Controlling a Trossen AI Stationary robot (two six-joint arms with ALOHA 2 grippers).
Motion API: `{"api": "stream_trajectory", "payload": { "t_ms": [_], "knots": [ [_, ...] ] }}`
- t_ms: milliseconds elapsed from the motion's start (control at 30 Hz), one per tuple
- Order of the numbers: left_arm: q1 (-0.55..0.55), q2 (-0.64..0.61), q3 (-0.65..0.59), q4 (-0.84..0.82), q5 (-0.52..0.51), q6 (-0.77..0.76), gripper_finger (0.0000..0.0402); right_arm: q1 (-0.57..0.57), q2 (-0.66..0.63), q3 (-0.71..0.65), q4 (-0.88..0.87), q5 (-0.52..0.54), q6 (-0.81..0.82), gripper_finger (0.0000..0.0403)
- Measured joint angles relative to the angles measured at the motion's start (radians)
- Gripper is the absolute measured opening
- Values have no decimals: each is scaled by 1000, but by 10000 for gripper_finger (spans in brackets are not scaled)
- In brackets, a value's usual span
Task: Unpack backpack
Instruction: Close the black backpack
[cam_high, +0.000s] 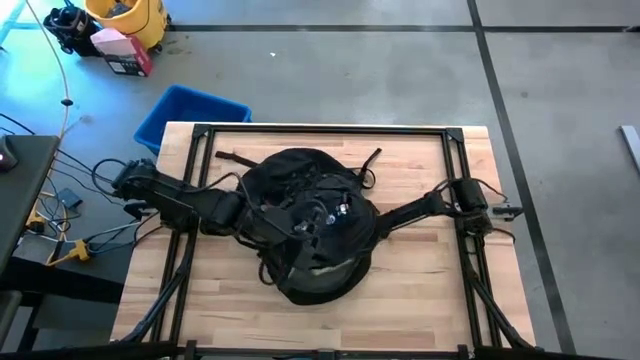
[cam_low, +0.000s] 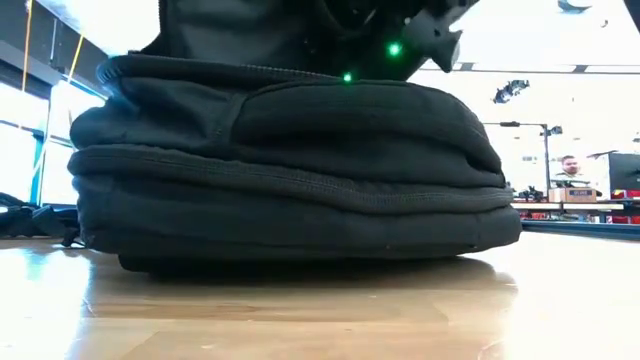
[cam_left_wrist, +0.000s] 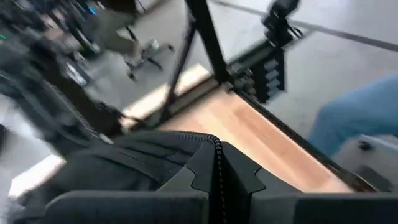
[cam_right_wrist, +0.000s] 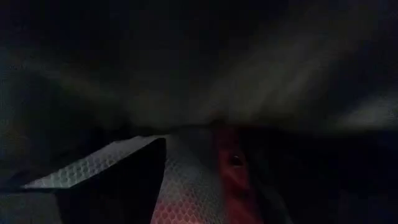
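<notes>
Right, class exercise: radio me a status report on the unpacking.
Left end effector shut, pinching backpack fabric. Right end effector inside the bag, apparently open. Backpack flat on table. Nothing unpacked yet.

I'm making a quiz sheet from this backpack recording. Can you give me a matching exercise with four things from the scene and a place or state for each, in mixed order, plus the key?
Things:
1. backpack
2. left end effector
3. right end effector
4. blue bin

Places or states:
A. on the floor past the table's far left corner
B. reached into the bag's dark inside
C. lying in the middle of the wooden table
D. fingers shut, at the bag's zipped edge

Pairs: 1-C, 2-D, 3-B, 4-A
</notes>
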Motion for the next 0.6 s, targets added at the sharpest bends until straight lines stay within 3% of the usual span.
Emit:
{"api": "stream_trajectory", "payload": {
  "t_ms": [133, 200, 433, 600],
  "knots": [
    [-1, 43, 1, -87, -28, -12, 0, 31, -5, 35, -90, -201, -242, 263],
    [-4, 57, 1, -99, -40, -22, 0, 63, -5, 51, -188, -261, -272, 263],
    [-18, 128, 6, -56, 32, -34, 0, 225, -8, 141, -629, -210, -115, 263],
    [-26, 156, 5, -70, 14, -15, 0, 323, -8, 138, -670, -240, -33, 263]
  ]
}}
